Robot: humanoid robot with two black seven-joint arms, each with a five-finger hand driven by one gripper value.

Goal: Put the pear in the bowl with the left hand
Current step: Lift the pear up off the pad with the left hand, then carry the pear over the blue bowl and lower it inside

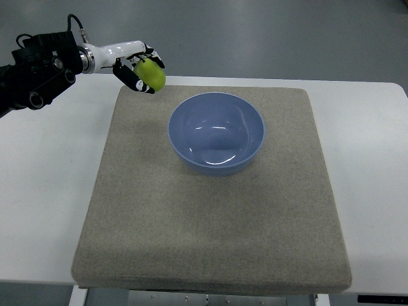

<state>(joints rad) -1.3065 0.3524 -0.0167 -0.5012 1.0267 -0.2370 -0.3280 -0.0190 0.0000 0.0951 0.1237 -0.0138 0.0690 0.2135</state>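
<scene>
Left hand: enters from the picture's left edge at about 10 o'clock of the scene, held above the far-left corner of the mat.
Fingers: curled closed around the pear, dark tips showing on either side of it.
Pear: yellow-green, held in the left hand, off the surface as far as the view shows; it lies at about 10 o'clock from the bowl, near it but not over it.
Mat: grey-beige square pad lying on the white tabletop.
Bowl: blue, upright, empty, on the far half of the mat.
Right hand: not visible.
Progress: the grasp appears done; judged remaining are the carry toward 4 o'clock over the bowl's rim, lowering, and release.
</scene>
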